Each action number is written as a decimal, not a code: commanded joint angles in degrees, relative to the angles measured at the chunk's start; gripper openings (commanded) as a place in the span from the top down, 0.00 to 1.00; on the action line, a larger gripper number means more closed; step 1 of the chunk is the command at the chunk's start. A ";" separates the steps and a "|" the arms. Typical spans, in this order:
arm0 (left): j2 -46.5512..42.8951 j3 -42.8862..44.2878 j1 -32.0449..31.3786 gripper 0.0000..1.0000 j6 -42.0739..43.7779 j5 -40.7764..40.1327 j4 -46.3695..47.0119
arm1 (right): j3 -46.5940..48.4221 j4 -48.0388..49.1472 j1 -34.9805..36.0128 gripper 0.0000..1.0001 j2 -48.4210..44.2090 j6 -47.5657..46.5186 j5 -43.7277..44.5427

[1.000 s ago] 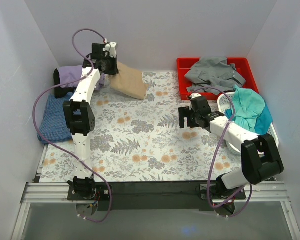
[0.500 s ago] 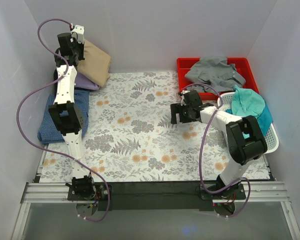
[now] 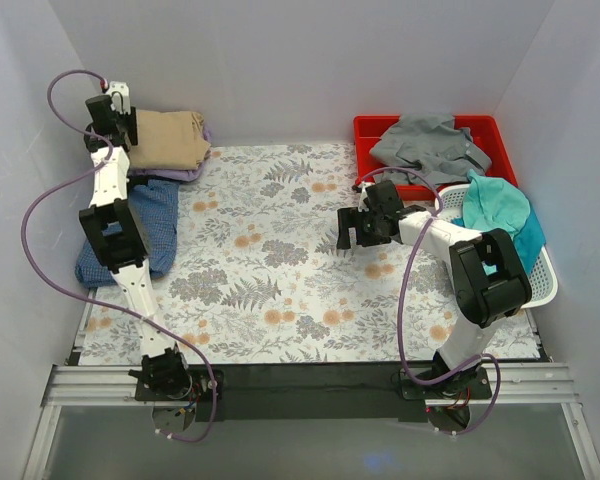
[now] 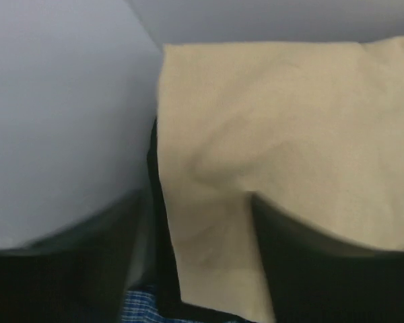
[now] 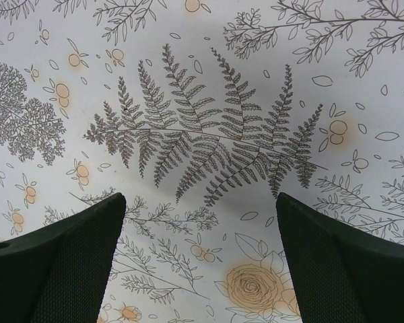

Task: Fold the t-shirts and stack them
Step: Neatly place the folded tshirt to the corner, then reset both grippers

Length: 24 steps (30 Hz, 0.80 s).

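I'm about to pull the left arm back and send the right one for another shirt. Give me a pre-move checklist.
1. Tan t-shirt placed: ok, it lies folded on the lavender t-shirt in the far-left corner.
2. Left hand free of cloth: cannot tell, tan cloth runs between its fingers.
3. Right hand ready: ok, open and empty over the floral table cover.
4. Shirts left to fetch: ok, grey t-shirt in the red bin, teal t-shirt in the white basket.
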 commanded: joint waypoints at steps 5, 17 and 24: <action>-1.37 -4.71 -0.50 0.08 -3.19 -5.60 5.69 | -0.13 1.07 -0.10 0.03 -1.40 -0.75 -1.85; -20.59 -8.67 -11.90 0.08 -12.85 0.37 -0.54 | -2.15 1.07 -0.10 0.02 -11.23 -1.98 6.75; -36.22 -28.62 -17.00 0.08 -36.90 32.24 1.17 | -2.94 0.54 -0.10 0.02 -19.66 -2.95 12.03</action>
